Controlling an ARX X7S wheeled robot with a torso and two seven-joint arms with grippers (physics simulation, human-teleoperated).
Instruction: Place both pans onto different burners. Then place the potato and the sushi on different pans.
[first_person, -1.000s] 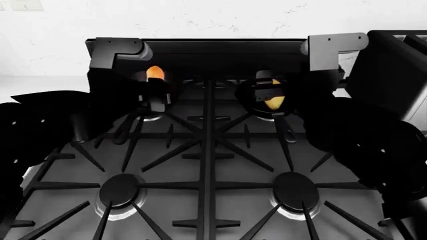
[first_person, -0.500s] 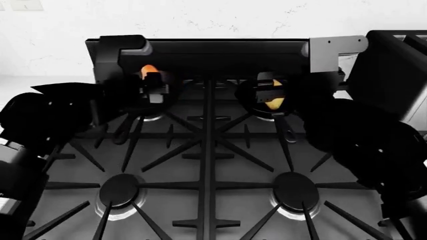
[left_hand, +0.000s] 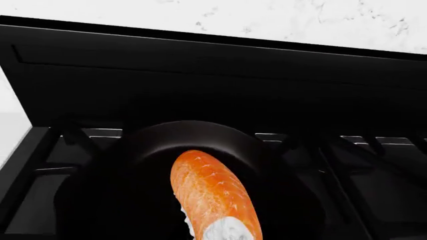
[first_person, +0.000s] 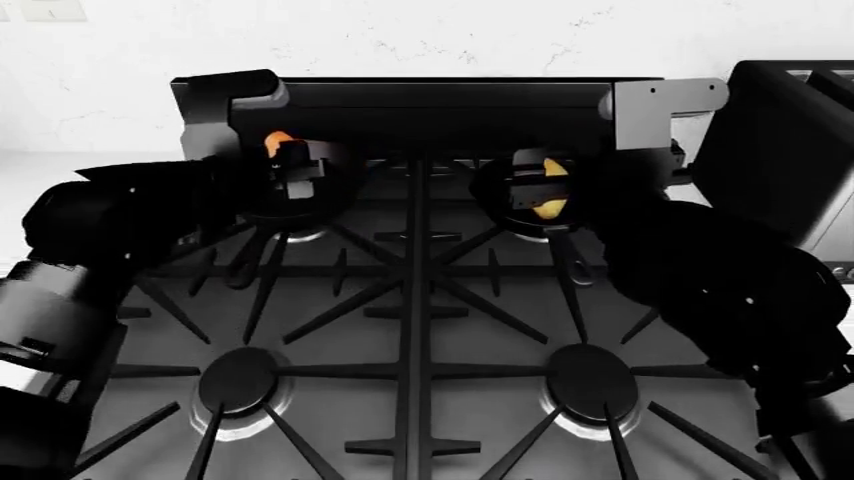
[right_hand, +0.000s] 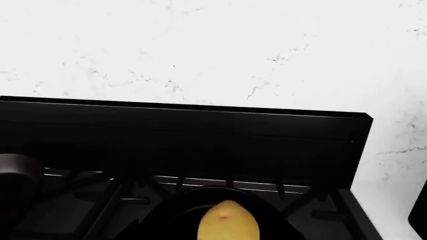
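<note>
Two black pans sit on the rear burners, one at the left (first_person: 267, 215) (left_hand: 107, 200) and one with a long loop-ended handle at the right (first_person: 505, 205) (right_hand: 180, 212). My left gripper (first_person: 296, 172) hovers over the left pan, shut on the orange sushi (first_person: 276, 143) (left_hand: 212, 192), which hangs tilted above the pan floor with its white rice end towards the jaws. Over the right pan, my right gripper (first_person: 539, 180) is closed across the yellow potato (first_person: 549, 207) (right_hand: 229, 224). Neither wrist view shows the fingers themselves.
The front burners (first_person: 240, 385) (first_person: 591, 385) are bare under the black grates. The raised black back panel (first_person: 441, 100) runs behind the pans, with a white marbled wall beyond. A black box-like appliance (first_person: 787, 130) stands right of the stove.
My left arm has swung in and carried the sushi a little up and to the left over the left pan. The right gripper and potato have hardly moved.
</note>
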